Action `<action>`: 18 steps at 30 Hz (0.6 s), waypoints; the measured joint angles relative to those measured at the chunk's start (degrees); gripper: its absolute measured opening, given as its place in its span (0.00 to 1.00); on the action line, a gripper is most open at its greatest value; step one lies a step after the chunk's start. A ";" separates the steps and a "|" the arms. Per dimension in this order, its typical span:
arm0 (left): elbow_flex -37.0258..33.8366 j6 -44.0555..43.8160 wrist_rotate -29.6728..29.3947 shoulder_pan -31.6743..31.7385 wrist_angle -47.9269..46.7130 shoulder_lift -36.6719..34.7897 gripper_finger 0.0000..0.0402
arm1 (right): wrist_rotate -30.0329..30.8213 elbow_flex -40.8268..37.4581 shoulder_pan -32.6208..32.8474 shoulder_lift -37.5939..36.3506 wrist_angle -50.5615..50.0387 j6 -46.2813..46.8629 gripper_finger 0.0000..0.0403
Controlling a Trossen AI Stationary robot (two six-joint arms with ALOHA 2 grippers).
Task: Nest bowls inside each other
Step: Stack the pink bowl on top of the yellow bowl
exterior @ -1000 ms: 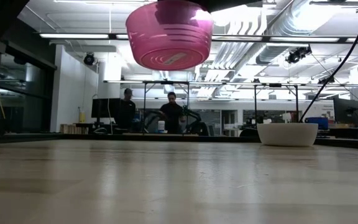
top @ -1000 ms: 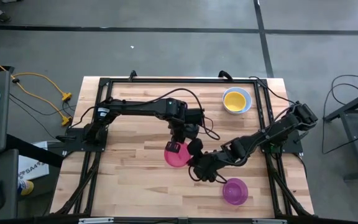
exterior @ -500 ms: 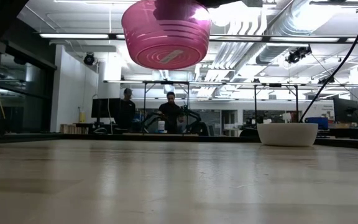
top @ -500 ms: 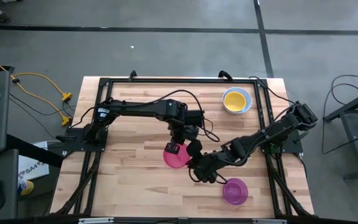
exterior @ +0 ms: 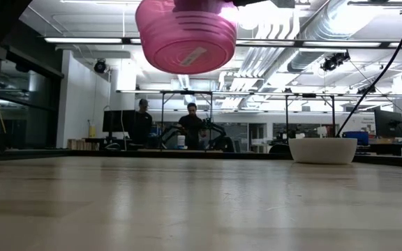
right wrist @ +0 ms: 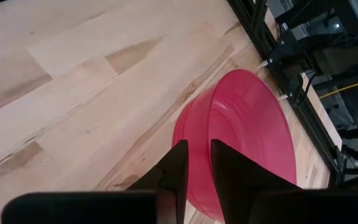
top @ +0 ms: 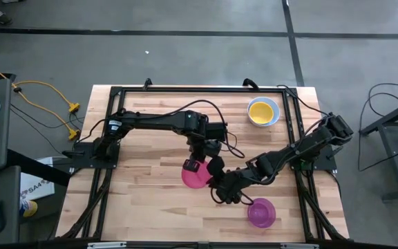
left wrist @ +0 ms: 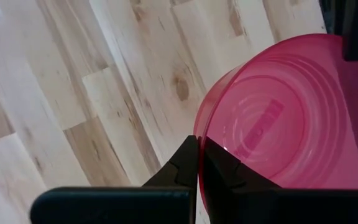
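Left hand (top: 194, 164) sits over the middle of the wooden worktop (top: 144, 200), pinching the rim of the pinkish-red bowl (top: 197, 174). In the left wrist view the two dark fingers (left wrist: 185, 165) are pressed together on the rim, one outside and one inside the wall. The bowl (exterior: 185, 36) is lifted well clear of the worktop (exterior: 187, 202); the low view shows its ribbed underside and a small label from below, tilted slightly.

Right hand (top: 221, 196) is just beside that bowl, on its right-hand side, high over the worktop. The right wrist view shows its fingers (right wrist: 178, 168) slightly parted with a narrow gap, straddling the near edge of the pinkish-red bowl (right wrist: 241, 140). Whether they touch the rim cannot be told. Right arm reaches in diagonally from the right edge of the worktop.

Purple-magenta bowl (top: 261, 212) stands upright on the worktop near the front edge, just beside the right hand, apart from the lifted bowl.

Yellow bowl (top: 262, 109) sits nested inside a pale blue bowl (top: 275, 115) near the far right corner; only the outer rim of the blue one shows around it. The low view shows a whitish bowl (exterior: 323, 150) standing on the worktop at the right.

Two people (exterior: 190, 125) stand in the room beyond the worktop, well back. Yellow cables (top: 47, 97) lie on the floor left of the worktop.
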 joint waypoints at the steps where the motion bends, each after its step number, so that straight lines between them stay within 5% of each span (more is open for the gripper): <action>1: 0.00 0.41 0.36 0.00 0.02 0.00 0.01 | -0.12 0.00 0.00 -0.01 0.04 -0.17 0.15; 18: -0.02 2.88 4.41 -0.31 0.85 0.00 0.00 | -1.57 0.00 0.52 -0.02 2.21 -0.65 0.15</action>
